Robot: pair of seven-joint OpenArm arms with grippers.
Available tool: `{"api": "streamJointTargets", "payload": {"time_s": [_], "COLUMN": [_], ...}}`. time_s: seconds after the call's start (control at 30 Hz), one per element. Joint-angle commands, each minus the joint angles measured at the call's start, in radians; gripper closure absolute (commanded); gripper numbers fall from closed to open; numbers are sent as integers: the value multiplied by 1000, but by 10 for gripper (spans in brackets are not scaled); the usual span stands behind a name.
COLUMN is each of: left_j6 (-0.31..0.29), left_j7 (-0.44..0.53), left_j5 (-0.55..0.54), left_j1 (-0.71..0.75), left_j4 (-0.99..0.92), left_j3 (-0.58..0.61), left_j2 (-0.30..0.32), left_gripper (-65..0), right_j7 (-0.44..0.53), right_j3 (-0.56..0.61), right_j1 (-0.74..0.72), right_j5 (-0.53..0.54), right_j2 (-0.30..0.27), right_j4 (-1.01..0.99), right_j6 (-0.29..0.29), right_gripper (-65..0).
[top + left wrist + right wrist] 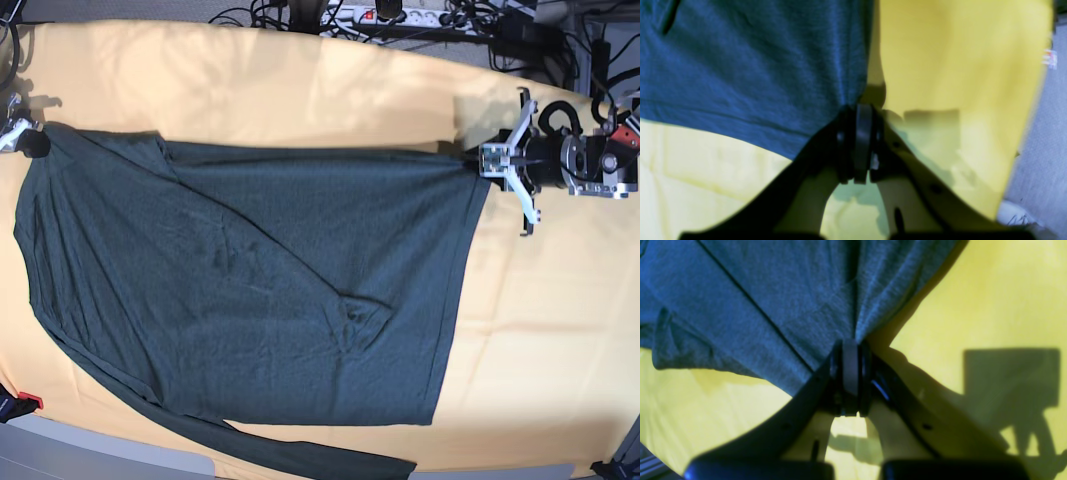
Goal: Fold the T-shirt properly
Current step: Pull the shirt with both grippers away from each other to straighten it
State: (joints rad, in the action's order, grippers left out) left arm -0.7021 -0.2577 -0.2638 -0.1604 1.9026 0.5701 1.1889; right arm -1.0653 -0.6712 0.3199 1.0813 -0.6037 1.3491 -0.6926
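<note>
Cloth [300,90]: yellow-orange, covers the table.
T-shirt [250,300]: held up by its far edge between both grippers (several folds), filling the middle.
Left gripper [482,160]: at 2 o'clock, clamped on a shirt corner.
Right gripper [30,145]: at 10 o'clock, clamped on the shirt edge.

The T-shirt [250,300] is a matt heathered knit, soft looking, with fine ribbing visible up close and stitched hems. Under it the cloth [300,90] is plain yellow-orange fabric, matt too, with faint fold creases. The gripper fingers [850,373] look like dark matt plastic or rubber, slightly shiny at the edges. In the base view the left gripper [478,158] has bare silvery metal brackets.
</note>
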Motion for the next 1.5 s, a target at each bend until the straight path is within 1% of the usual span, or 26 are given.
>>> {"api": "streamJointTargets", "payload": {"time_s": [0.0, 0.07, 0.2, 0.37, 0.47, 0.57, 0.67, 0.83, 1.0, 1.1, 1.3, 1.47], "left_j6": [4, 4, 4, 4, 4, 4, 4, 4, 4, 4, 4, 4], "left_j7": [16, 17, 17, 18, 17, 17, 16, 13, 4, -22, -21, -21], "left_j5": [7, 30, 30, 19, 19, 19, 19, 19, 20, 20, 19, 19], "left_j1": [0, 16, 21, 25, 44, 75, 110, 149, 200, 208, 208, 207], "left_j4": [19, 29, 28, 29, 44, 73, 113, 154, 183, 188, 188, 188], "left_j3": [-11, -11, -11, -11, -11, -11, -11, -11, -11, -11, -11, -11], "left_j2": [37, 62, 103, 108, 114, 135, 171, 232, 272, 275, 274, 274], "left_gripper": [0, 0, 0, 0, 0, 0, 0, 0, 0, 0, 0, 0], "right_j7": [5, 5, 5, -21, -21, -21, -21, -52, -84, -83, -72, -72], "right_j3": [-10, -10, -18, -60, -85, -95, -95, -95, -95, -95, -125, -184], "right_j1": [8, 40, 123, 190, 233, 269, 287, 287, 290, 327, 419, 422], "right_j5": [14, 14, 13, 14, 15, 16, 19, 22, 22, 22, 22, 22], "right_j2": [-32, -35, -57, -62, -61, -61, -61, -61, -61, -61, -59, -56], "right_j4": [29, 63, 152, 219, 232, 233, 233, 233, 233, 245, 313, 324], "right_j6": [-6, -6, -6, -6, -6, -6, -6, -6, -6, -6, -6, -6], "right_gripper": [0, 0, 0, 0, 0, 0, 0, 0, 0, 0, 0, 0]}}
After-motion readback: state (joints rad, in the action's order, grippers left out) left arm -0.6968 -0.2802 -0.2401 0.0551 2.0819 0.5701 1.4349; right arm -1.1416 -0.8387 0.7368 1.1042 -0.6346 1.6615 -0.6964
